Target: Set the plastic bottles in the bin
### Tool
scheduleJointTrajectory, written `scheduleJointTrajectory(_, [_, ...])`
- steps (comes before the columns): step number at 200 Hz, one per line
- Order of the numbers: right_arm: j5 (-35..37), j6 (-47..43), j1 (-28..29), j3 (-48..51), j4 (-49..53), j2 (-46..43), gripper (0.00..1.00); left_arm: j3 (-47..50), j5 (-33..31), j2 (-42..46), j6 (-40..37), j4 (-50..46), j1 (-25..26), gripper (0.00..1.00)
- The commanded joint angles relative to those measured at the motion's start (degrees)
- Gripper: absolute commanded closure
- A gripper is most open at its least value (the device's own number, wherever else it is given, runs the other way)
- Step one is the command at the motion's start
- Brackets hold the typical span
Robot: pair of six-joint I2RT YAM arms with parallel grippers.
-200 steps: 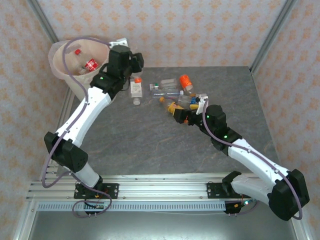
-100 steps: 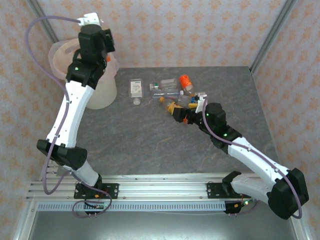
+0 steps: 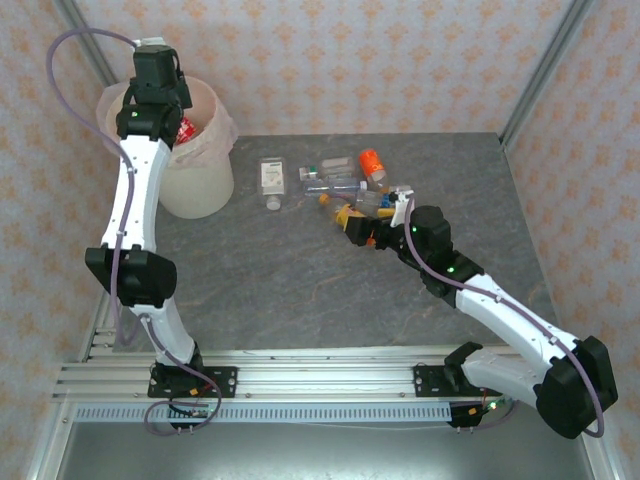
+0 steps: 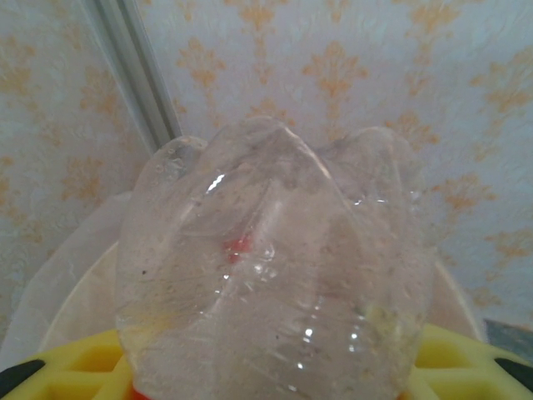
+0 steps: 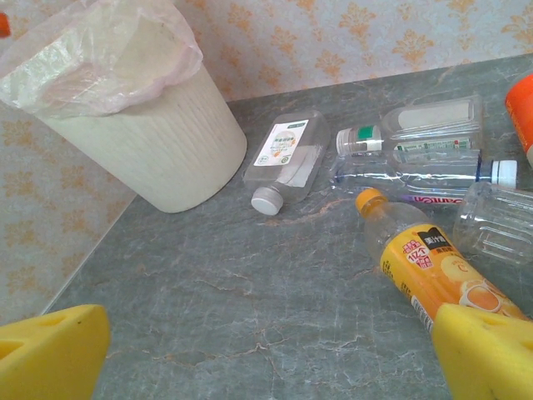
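Plastic bottles: one held by the left gripper over the bin; a red-label one in the bin; the others on the table ahead of the right gripper.
The left gripper's yellow fingers are clamped on a clear bottle, base towards its camera, bin rim just behind it; the right gripper's fingers stand wide apart, nothing between them; an orange-label bottle lies just beside one finger; the rest lie beyond.

The left arm has risen slightly from its high reach at the 3 o'clock side of the bin and swung across toward the 11 o'clock rim. Its end effector, clamped on a clear bottle, now hangs high above that rim, leaving the bin's wall uncovered.
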State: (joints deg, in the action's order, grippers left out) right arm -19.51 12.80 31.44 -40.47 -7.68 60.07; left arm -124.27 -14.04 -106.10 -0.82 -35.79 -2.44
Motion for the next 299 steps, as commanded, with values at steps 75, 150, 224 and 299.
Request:
scheduleJointTrajectory(75, [1.75, 0.35, -0.08, -2.16, -1.63, 3.37, 0.00, -19.13, 14.79, -13.75, -8.66, -7.01, -11.89, 0.38])
scheduleJointTrajectory(150, [-1.36, 0.65, -0.15, -7.02, -1.65, 11.75, 0.01, -20.31, 19.31, -19.41, -12.57, -2.18, -14.52, 0.17])
scheduleJointTrajectory(224, [-2.91, 1.99, -0.09, -7.13, -1.88, 12.39, 0.01, -20.97, 18.41, -18.88, -7.58, -4.32, -14.26, 0.12])
scheduleJointTrajectory(299, [-1.93, 1.84, -0.10, -5.42, -1.53, 9.57, 0.01, -22.63, 15.06, -18.38, 7.52, -7.77, -12.80, 0.00])
